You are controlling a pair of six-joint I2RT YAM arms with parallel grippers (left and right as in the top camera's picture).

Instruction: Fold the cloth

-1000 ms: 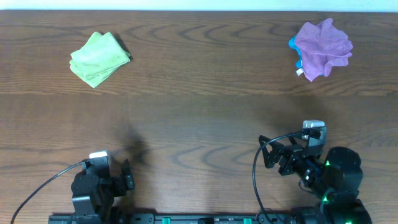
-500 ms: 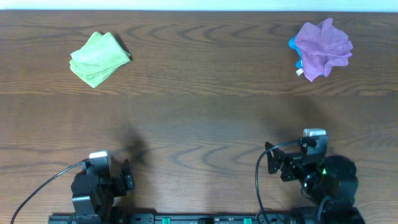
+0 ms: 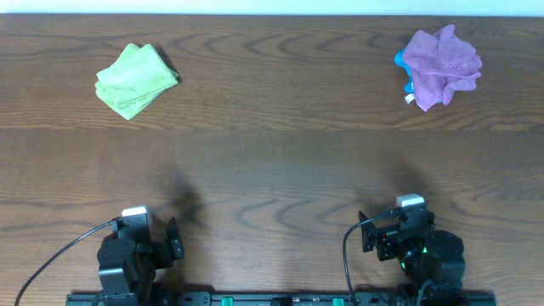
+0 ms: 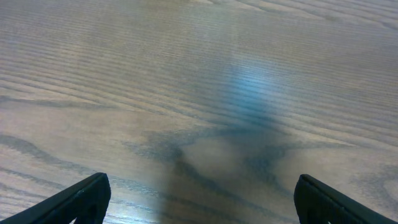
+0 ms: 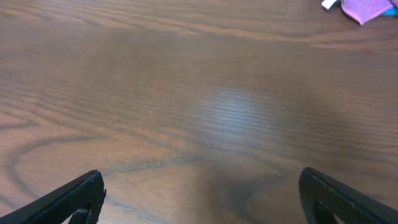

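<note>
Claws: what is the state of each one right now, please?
Left claw: open, holding nothing.
Right claw: open, holding nothing.

Right arm (image 3: 421, 255) drawn back — closer to the near table (image 3: 272, 161) edge, folded tighter

Count entry, this moment.

Cloths: we log two, one green cloth (image 3: 136, 81) and one purple cloth (image 3: 440, 61). One blue scrap (image 3: 399, 60) shows at the purple one's edge; we cannot tell whether it is a third cloth. One white tag (image 3: 409, 99) beside it.

Tools: two, the left tool (image 3: 174, 240) and the right tool (image 3: 367, 235), two fingers (image 4: 87, 198) showing on each.

One bench (image 3: 272, 144).
</note>
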